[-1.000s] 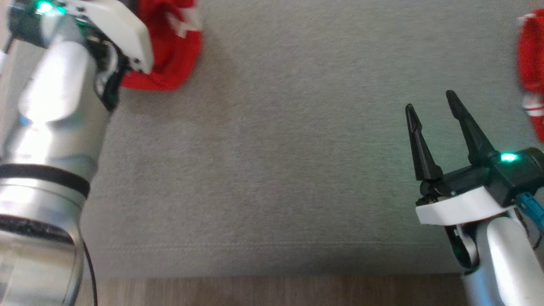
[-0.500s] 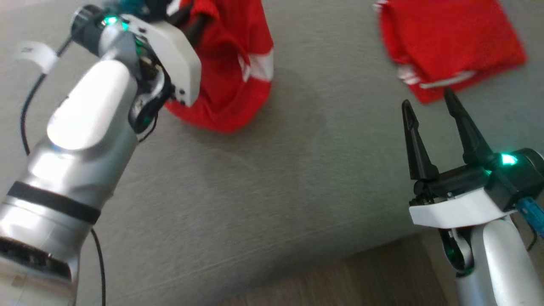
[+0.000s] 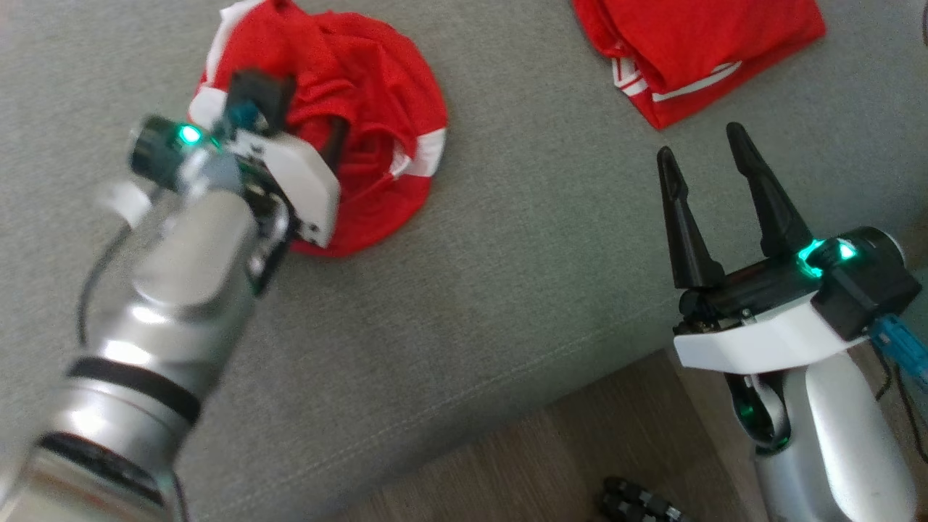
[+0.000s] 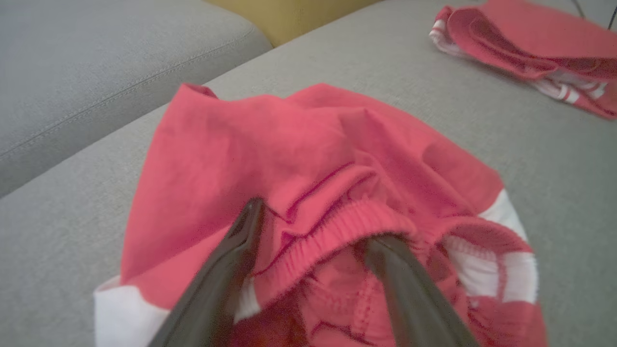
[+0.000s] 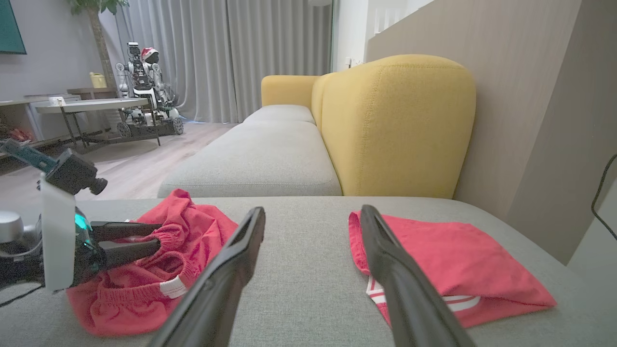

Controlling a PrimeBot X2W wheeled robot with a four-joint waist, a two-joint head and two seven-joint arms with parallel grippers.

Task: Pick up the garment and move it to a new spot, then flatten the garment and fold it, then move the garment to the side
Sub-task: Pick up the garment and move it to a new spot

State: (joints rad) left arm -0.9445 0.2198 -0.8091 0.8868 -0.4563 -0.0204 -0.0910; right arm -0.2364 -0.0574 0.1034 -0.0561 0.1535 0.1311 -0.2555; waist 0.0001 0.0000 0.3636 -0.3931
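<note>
Left gripper (image 4: pixel 315 224) stands open over the sofa (image 3: pixel 507 254), its two dark fingers (image 4: pixel 226 270) spread wide and lying in a crumpled red garment (image 3: pixel 362 94). The garment, red with white bands, sits in a heap on the sofa's grey seat, on the robot's left part of it and well back from the front edge. Its elastic waistband (image 4: pixel 337 217) arches across the gap between the fingers, covering the tip of one while the other rests on cloth just outside it; the jaws do not pinch it. Red cloth spreads beyond the fingertips and to both sides of them.

Right gripper (image 3: pixel 701 141) is likewise open and holds nothing, hovering above the sofa seat close to its front edge with its fingers pointing toward the sofa's back. A folded garment (image 3: pixel 696 43), also red with white stripes, lies flat on the sofa seat farther back on the right, near the right gripper's fingertips and well apart from the crumpled heap. A yellow backrest (image 5: pixel 395 125) rises behind the sofa seat, and wooden floor (image 3: pixel 551 464) shows in front of the sofa.
</note>
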